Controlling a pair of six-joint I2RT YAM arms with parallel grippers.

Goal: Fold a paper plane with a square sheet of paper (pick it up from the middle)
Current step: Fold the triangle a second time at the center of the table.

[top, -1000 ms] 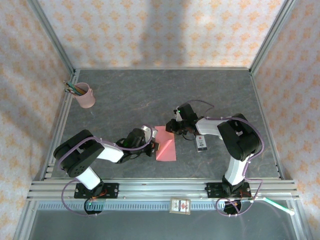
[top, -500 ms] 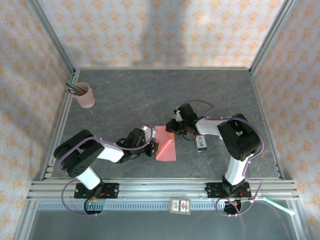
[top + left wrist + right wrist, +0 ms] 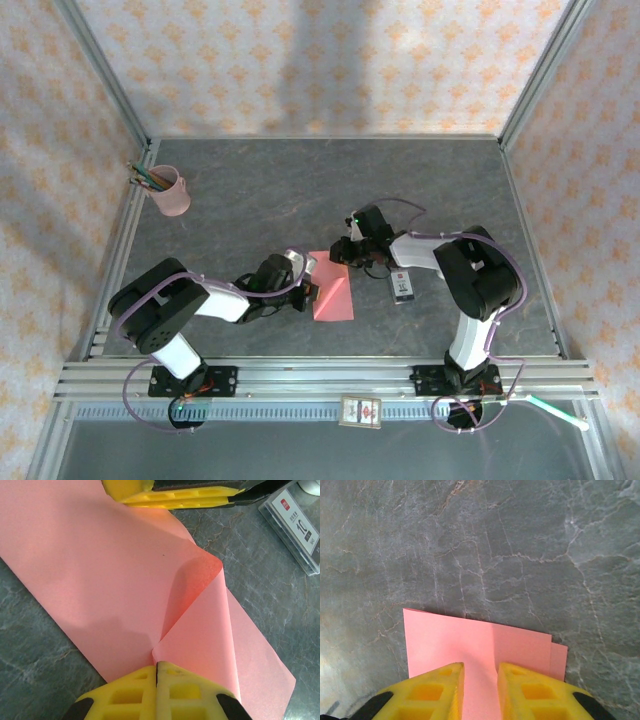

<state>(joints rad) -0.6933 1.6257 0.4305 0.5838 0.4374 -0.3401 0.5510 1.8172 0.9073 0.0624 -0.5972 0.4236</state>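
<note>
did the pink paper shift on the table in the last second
No, not visibly. The pink paper keeps the same gap to the white-and-black box on its right and to the front rail in the top view.

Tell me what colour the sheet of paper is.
The paper is plain salmon pink, clearest in the left wrist view.

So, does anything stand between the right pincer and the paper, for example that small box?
Nothing visible does. The right pincer is at the edge of the paper, its fingers slightly apart over it. The box lies to the side, apart from the paper. The left pincer is shut on another edge.
</note>
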